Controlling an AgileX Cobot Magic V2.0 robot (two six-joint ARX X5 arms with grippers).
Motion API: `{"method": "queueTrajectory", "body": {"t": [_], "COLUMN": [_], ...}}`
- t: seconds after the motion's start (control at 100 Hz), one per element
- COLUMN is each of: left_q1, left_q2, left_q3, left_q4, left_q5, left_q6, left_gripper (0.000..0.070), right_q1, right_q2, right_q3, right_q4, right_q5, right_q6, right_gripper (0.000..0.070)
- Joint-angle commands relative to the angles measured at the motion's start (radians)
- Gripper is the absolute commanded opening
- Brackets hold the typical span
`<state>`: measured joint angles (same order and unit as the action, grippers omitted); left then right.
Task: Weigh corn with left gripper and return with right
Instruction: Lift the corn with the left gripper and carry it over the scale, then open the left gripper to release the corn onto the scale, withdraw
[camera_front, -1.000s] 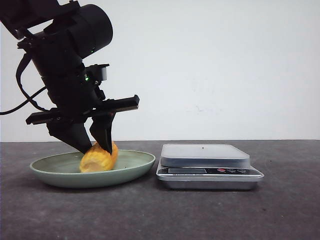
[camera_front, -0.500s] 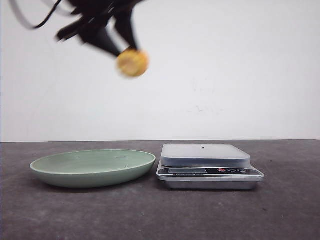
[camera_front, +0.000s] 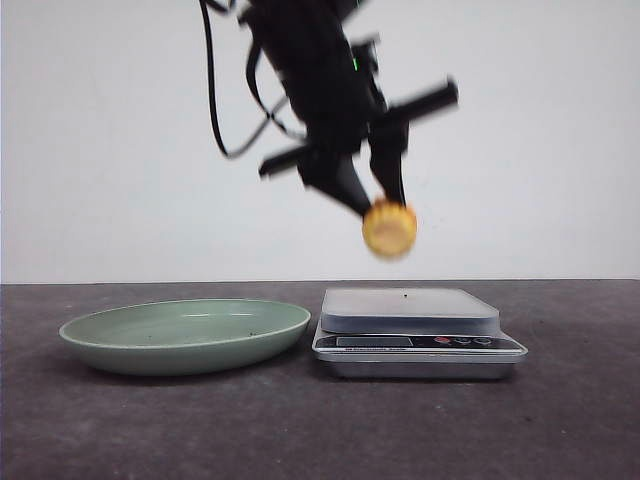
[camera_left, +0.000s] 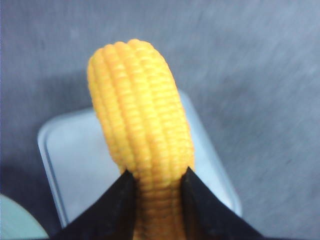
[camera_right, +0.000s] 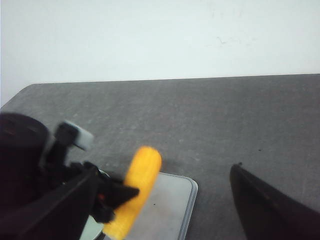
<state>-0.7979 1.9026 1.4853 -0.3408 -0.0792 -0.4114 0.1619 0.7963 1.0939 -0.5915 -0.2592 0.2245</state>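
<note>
We carry the corn (camera_front: 389, 229) clamped in the left gripper (camera_front: 378, 205), above the scale (camera_front: 410, 312) (plate (camera_front: 185, 335) at its 9 o'clock). Next we lower and release; the right gripper's (camera_right: 265, 205) state we cannot tell.

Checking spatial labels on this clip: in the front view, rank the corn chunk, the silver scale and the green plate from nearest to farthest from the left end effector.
1. The yellow-orange corn cob chunk, clamped in the left end effector, held in the air.
2. The silver kitchen scale, directly below.
3. The pale green shallow plate, off to the left on the table.
</note>
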Motion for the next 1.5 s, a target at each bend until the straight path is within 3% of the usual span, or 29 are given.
{"method": "queueTrajectory", "body": {"t": [0.0,0.74,0.8,0.92,0.97,1.3,1.49], "left_q1": [-0.015,-0.022,-0.022,-0.025,-0.025,-0.028,-0.027], "left_q2": [0.029,0.111,0.112,0.112,0.109,-0.016,-0.227], "left_q3": [0.026,0.026,0.026,0.029,0.035,0.056,0.057], "left_q4": [0.020,0.010,0.009,0.021,0.014,-0.003,-0.066], "left_q5": [-0.003,0.001,0.001,0.000,0.000,-0.014,-0.108], "left_q6": [-0.013,-0.008,-0.008,-0.008,-0.008,0.068,0.191], "left_gripper": [0.0004,0.0038,0.0097,0.0386,0.0453,0.0475,0.0475], "right_q1": [0.002,0.002,0.002,0.002,0.002,0.002,0.002], "right_q2": [0.004,0.004,0.004,0.004,0.004,0.004,0.006], "right_q3": [0.019,0.019,0.019,0.019,0.019,0.019,0.019], "right_q4": [0.006,-0.014,-0.015,-0.016,-0.016,-0.016,-0.016], "right_q5": [0.000,0.001,0.001,0.001,0.001,0.005,0.005], "right_q6": [-0.007,0.000,0.000,-0.001,-0.001,-0.001,-0.001], "right_gripper": [0.0537,0.0537,0.0537,0.0537,0.0537,0.0537,0.0537]}}
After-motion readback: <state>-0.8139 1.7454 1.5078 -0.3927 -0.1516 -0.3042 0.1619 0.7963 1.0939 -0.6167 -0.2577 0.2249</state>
